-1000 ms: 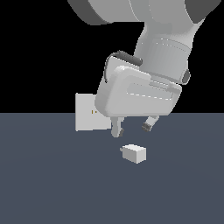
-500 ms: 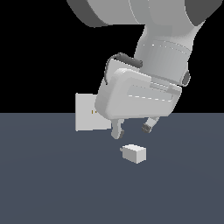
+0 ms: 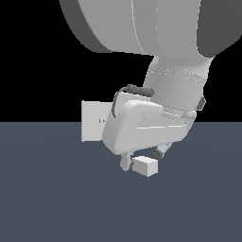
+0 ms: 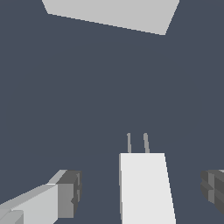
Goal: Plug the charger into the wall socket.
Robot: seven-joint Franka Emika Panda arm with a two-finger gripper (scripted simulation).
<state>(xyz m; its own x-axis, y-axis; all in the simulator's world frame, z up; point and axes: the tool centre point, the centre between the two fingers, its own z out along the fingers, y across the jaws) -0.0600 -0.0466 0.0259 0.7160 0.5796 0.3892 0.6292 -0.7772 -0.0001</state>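
The gripper point(image 3: 141, 159) has dropped lower since the earlier frame and now straddles the charger point(image 3: 145, 166), fingers point(image 4: 65, 194) spread apart, not touching it. The charger lies on the floor point(image 3: 56, 198), prongs toward the wall socket point(image 3: 92, 121).

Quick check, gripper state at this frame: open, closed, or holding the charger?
Gripper: open, its fingers on either side of the charger with gaps showing on both sides in the wrist view; nothing held.
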